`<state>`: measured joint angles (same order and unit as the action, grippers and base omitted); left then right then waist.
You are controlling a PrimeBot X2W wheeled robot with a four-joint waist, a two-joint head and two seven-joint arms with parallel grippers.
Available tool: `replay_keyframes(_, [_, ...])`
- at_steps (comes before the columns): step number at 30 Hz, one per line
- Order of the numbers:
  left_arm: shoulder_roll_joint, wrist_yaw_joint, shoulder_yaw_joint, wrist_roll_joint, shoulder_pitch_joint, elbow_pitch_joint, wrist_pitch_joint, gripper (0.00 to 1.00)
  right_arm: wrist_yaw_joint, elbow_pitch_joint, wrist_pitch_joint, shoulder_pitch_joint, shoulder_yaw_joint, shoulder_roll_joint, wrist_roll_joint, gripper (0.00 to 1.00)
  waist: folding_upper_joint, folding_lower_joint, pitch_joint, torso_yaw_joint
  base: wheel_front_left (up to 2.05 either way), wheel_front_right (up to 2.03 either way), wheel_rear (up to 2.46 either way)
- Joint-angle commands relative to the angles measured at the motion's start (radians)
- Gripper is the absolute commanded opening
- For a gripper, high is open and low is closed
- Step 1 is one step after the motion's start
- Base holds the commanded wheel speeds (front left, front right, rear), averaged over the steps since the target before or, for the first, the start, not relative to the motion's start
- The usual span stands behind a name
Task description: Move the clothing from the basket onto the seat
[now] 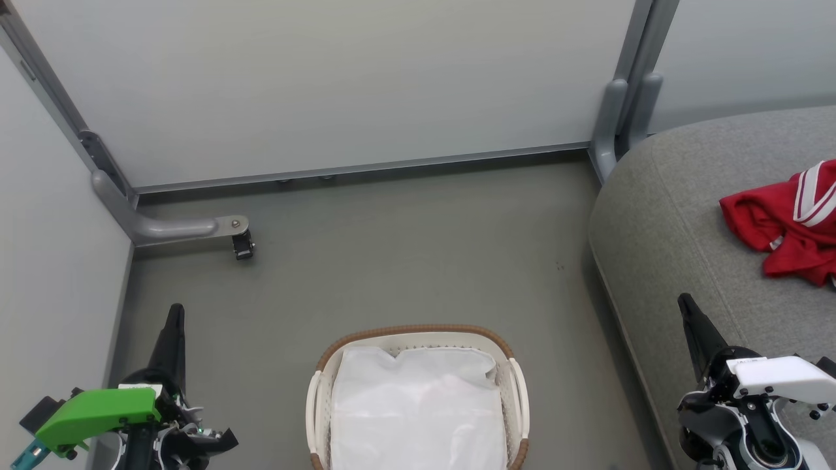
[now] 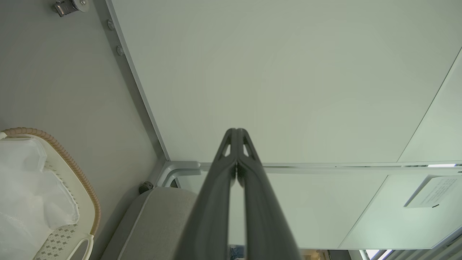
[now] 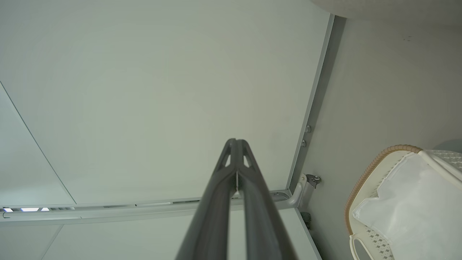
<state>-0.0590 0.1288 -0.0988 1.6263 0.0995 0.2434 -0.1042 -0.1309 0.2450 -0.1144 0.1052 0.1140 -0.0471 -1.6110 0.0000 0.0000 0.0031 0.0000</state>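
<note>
Behind basket (image 1: pixel 418 330), grey partition wall (image 1: pixel 326 85)

Red clothing (image 1: pixel 787 222) on seat (image 1: pixel 659 215) — basket (image 1: pixel 516 382) emptied

Head view: high, facing forward-down; basket (image 1: pixel 418 328) between left claw (image 1: pixel 175 312) and right claw (image 1: pixel 684 301). Wrist views: low, sighting past each claw's tips at panels (image 2: pixel 288 72); basket beside the claw, at frame edge. Shared by all three: basket.
</note>
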Motion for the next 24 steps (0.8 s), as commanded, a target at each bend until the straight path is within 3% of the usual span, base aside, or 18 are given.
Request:
replay_keyframes(1, [-0.002, 0.003, -0.005, -0.005, 0.016, 0.000, -0.002, 0.00, 0.000, -0.003, -0.003, 0.006, 0.001, -0.006, -0.004, 0.00, 0.0000, 0.0000, 0.000, 0.000, 0.00, 0.00, 0.00])
replay_keyframes(24, [0.000, 0.003, -0.009, -0.010, 0.016, 0.000, -0.006, 0.00, 0.000, -0.003, -0.003, 0.006, 0.001, -0.006, -0.004, 0.00, 0.0000, 0.0000, 0.000, 0.000, 0.00, 0.00, 0.00])
